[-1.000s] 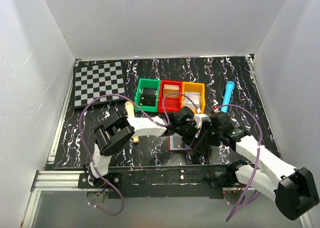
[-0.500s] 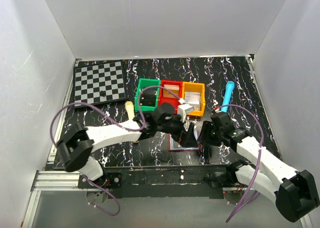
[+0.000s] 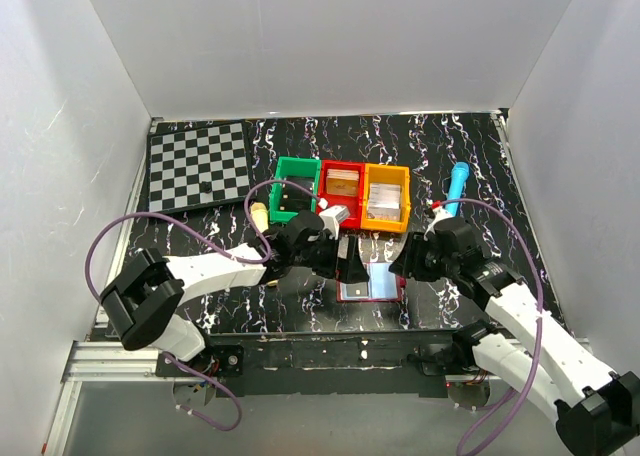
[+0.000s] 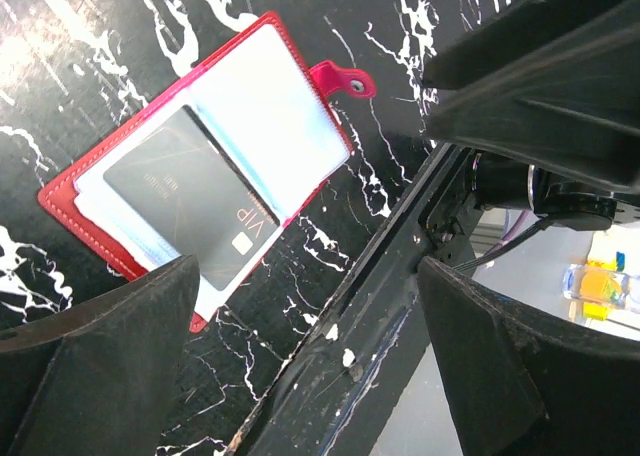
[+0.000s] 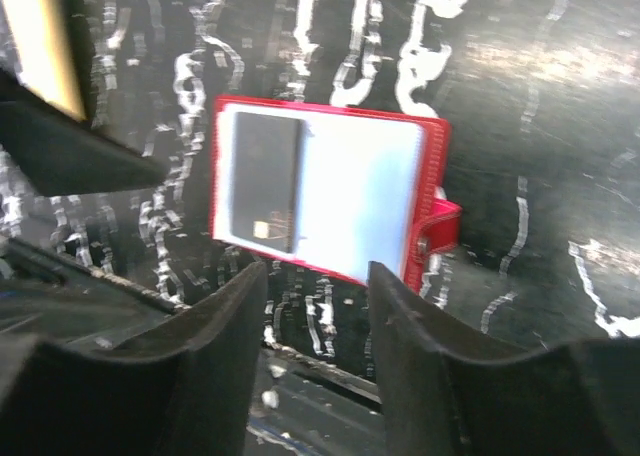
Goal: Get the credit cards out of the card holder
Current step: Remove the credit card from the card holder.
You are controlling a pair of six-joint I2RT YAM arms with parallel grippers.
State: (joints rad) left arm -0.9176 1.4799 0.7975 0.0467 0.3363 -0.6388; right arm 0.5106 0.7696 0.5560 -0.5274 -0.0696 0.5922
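The card holder (image 3: 372, 282) lies open and flat near the table's front edge, at 6 o'clock from the red bin (image 3: 341, 208). In the right wrist view a dark card (image 5: 265, 181) sits on its 9 o'clock half, with the snap tab (image 5: 440, 226) at 3 o'clock. Your left gripper (image 3: 350, 264) hovers at the holder's 9 o'clock, jaws spread wide and empty. Your right gripper (image 3: 404, 262) is at 3 o'clock, jaws parted and also empty. Pin the bare pale page with one finger. Then pinch the card's free edge with the other gripper and slide it out in line with the pocket. Lifting would likely drag the whole holder up.
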